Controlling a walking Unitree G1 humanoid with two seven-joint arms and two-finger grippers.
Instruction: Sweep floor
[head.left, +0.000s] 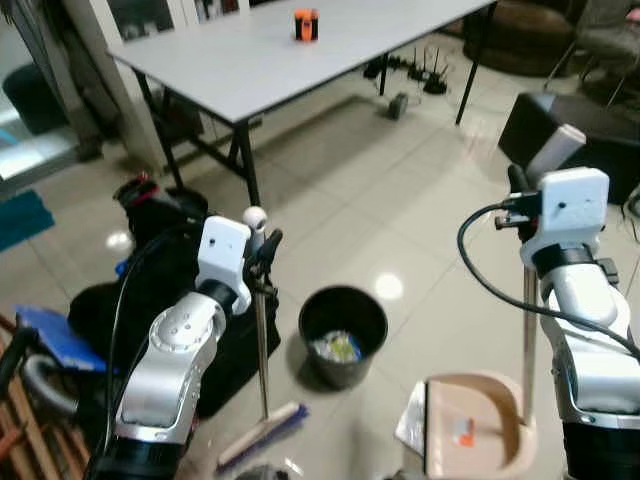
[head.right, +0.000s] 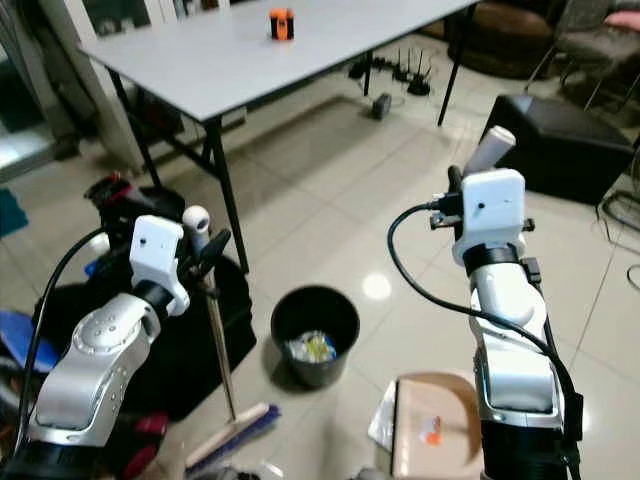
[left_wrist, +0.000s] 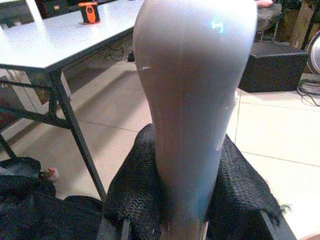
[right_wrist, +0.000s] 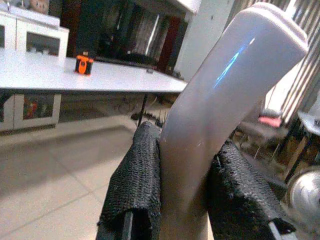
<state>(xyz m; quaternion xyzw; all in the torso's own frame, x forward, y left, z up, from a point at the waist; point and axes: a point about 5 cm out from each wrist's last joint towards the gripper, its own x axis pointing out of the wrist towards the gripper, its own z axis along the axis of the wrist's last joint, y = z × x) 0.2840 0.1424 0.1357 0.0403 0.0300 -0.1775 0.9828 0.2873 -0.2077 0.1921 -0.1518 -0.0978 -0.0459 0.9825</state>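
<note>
Beside the round black bin (head.left: 343, 333), the left gripper (head.left: 262, 252) clenches the grey-handled broom (head.left: 263, 350); the right gripper (head.left: 522, 195) grasps the beige long-handled dustpan (head.left: 470, 427). Likely next: sweeping the white litter into the pan.

Black bin (head.left: 343, 335), beige dustpan (head.left: 470, 425), grey table (head.left: 250, 50), orange object (head.left: 306, 25).

both silver arms are raised with elbows bent. the left tool (head.left: 266, 250) has its black fingers (left_wrist: 135, 200) pressed against a pale rounded broom handle (left_wrist: 192, 100); the right tool (head.left: 520, 185) clamps a pale angled dustpan handle (right_wrist: 220, 100) between its black fingers (right_wrist: 132, 190).
</note>
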